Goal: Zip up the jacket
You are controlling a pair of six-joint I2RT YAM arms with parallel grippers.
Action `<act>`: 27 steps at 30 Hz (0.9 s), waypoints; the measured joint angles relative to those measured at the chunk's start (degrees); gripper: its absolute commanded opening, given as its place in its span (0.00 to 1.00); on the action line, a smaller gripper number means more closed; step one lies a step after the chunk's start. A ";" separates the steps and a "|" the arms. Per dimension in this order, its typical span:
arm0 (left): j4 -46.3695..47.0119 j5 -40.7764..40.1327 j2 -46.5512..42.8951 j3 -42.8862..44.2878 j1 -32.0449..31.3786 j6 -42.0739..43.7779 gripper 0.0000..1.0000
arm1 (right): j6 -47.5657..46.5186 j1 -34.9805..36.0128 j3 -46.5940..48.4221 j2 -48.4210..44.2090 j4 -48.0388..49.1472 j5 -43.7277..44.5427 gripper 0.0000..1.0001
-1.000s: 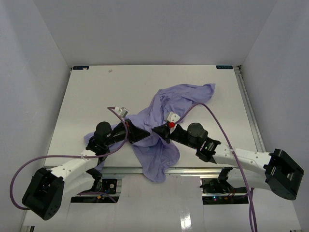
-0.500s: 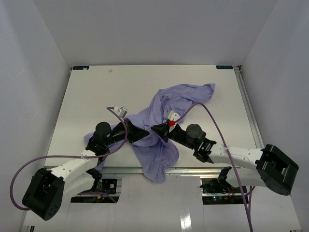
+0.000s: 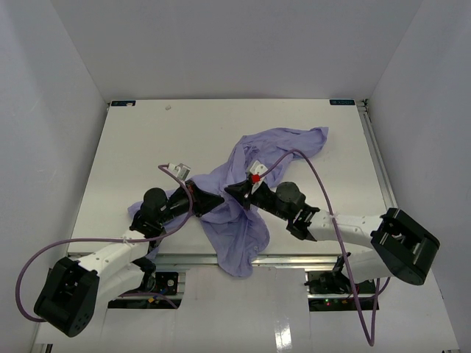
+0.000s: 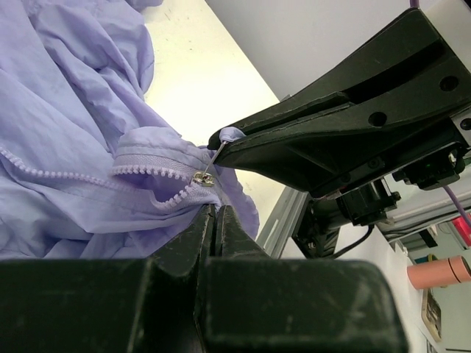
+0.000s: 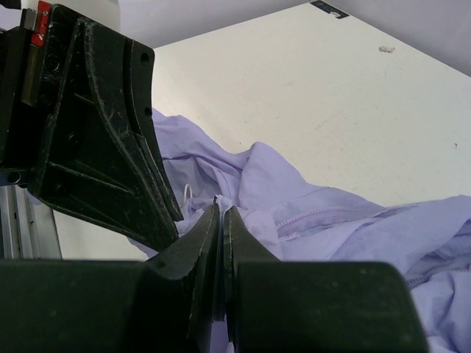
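The lavender jacket (image 3: 283,147) lies crumpled at the table's middle, and its lower part hangs over the front edge. My left gripper (image 3: 222,206) is shut on the jacket fabric (image 4: 66,147) just below the silver zipper slider (image 4: 202,178). My right gripper (image 3: 229,193) meets it tip to tip. It is shut on the small lavender pull tab (image 4: 229,134), which joins the slider by a thin wire. In the right wrist view the shut jaws (image 5: 221,211) pinch cloth, with the left gripper's fingers (image 5: 96,132) close on the left. The zipper teeth (image 4: 44,165) run off to the left, unjoined.
The white table (image 3: 147,147) is boxed in by white walls. A metal rail (image 3: 309,257) runs along the front edge. Purple cables (image 3: 335,191) loop from both wrists over the jacket and the table. A small scrap (image 3: 168,107) lies near the back edge.
My right gripper has moved left and a little farther away with the pull tab, closing in on the left gripper. The left gripper has shifted slightly.
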 measured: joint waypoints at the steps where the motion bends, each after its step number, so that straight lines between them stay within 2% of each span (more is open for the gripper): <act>1: 0.09 -0.21 -0.04 -0.03 0.03 0.03 0.00 | -0.05 -0.41 0.17 0.40 0.32 -0.83 0.08; 7: 0.55 -1.08 -0.30 -0.50 0.14 0.21 0.00 | -0.65 -3.42 0.65 2.58 2.53 -6.66 0.08; 15: 0.34 9.27 -3.12 -2.50 -1.37 -1.54 0.00 | -1.92 -13.70 1.50 4.37 5.80 -4.05 0.08; 21: -2.54 11.51 -4.82 -2.67 -1.59 -2.48 0.00 | -1.86 -14.46 2.94 4.85 7.02 -7.02 0.08; 22: -3.25 11.43 -5.08 -2.67 -1.59 -2.44 0.00 | -1.82 -14.46 3.09 4.81 6.26 -8.07 0.11; 24: -4.39 11.20 -5.15 -2.67 -1.59 -2.42 0.00 | -1.89 -14.59 3.45 4.11 2.94 -11.40 0.33; 26: -5.26 11.12 -5.04 -2.67 -1.59 -2.41 0.00 | -2.73 -15.03 3.62 2.64 -0.97 -15.87 0.40; 27: -5.34 11.14 -4.79 -2.67 -1.59 -2.39 0.00 | -3.24 -15.38 3.60 1.27 -3.36 -19.38 0.40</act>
